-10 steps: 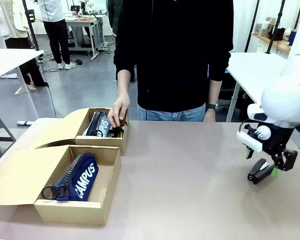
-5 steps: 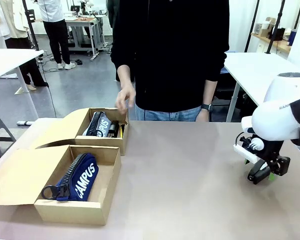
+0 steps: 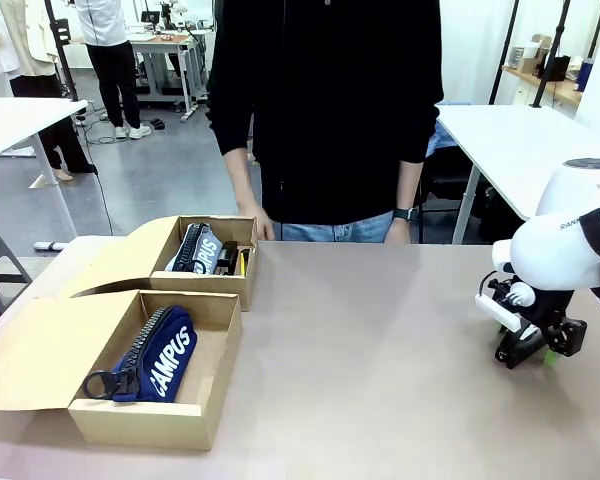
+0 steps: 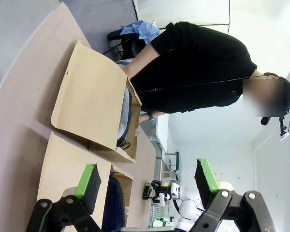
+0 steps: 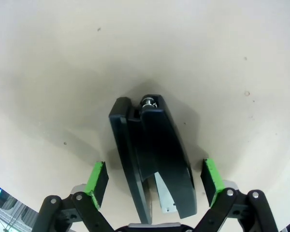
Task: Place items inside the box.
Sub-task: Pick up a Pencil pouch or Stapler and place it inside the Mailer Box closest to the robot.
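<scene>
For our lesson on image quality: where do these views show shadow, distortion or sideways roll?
Right wrist view: black stapler casts a soft shadow on the table. Left wrist view: rolled, so the person lies sideways. Front view: even light, sharp.

Two cardboard boxes (image 3: 145, 425) (image 3: 205, 287), two navy "CAMPUS" pouches (image 3: 160, 355) (image 3: 195, 248), one black stapler (image 5: 157, 154), one person (image 3: 330, 100) at the table.

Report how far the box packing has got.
Done: the navy CAMPUS pouch lies in the near box; the far box holds another lettered pouch, a black item and a yellow item. In hand: the right gripper, open, straddles the black stapler on the table, not yet clamped. Left: grip the stapler and box it.
</scene>
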Controlling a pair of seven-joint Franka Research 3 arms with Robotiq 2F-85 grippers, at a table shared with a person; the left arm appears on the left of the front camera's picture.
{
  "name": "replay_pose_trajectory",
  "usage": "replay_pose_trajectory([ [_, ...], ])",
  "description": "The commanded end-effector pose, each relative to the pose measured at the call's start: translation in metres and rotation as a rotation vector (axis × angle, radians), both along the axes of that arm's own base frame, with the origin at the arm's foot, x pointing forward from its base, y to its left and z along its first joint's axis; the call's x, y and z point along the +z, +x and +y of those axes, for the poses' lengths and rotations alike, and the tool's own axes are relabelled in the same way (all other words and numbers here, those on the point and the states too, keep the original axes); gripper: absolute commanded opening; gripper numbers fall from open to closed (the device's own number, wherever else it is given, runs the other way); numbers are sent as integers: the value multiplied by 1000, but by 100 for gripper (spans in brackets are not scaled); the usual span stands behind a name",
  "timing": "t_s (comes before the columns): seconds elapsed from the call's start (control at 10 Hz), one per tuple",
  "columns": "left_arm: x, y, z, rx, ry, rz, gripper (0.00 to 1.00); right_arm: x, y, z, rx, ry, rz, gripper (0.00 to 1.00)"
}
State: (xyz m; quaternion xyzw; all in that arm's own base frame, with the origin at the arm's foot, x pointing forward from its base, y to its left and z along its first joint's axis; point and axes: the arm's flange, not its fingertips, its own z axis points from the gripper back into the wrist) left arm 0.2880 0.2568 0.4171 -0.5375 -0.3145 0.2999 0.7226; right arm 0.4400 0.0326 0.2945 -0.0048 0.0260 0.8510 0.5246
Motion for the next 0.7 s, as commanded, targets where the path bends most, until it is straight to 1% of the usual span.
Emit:
replay_pose_trajectory([
  [0.0, 0, -2, 0, -2, -6, -21, 100, -2, -1, 0, -10, -27, -25, 100],
  [0.1, 0, -2, 0, -2, -6, -21, 100, -1, -1, -2, -9, -21, -16, 100],
  [0.2, 0, -2, 0, -2, -6, -21, 100, 1, -2, -3, 3, -6, 7, 40],
  [0.3, 0, -2, 0, -2, -6, -21, 100, 3, -3, -5, -9, 6, 4, 40],
  [0.4, 0, -2, 0, -2, -6, -21, 100, 3, -3, -6, -14, 13, 7, 0],
  [0.5, 0, -2, 0, -2, -6, -21, 100, 5, -4, -7, -11, 7, 9, 35],
  [0.6, 0, -2, 0, -2, -6, -21, 100, 9, -5, -8, -8, 7, 9, 0],
])
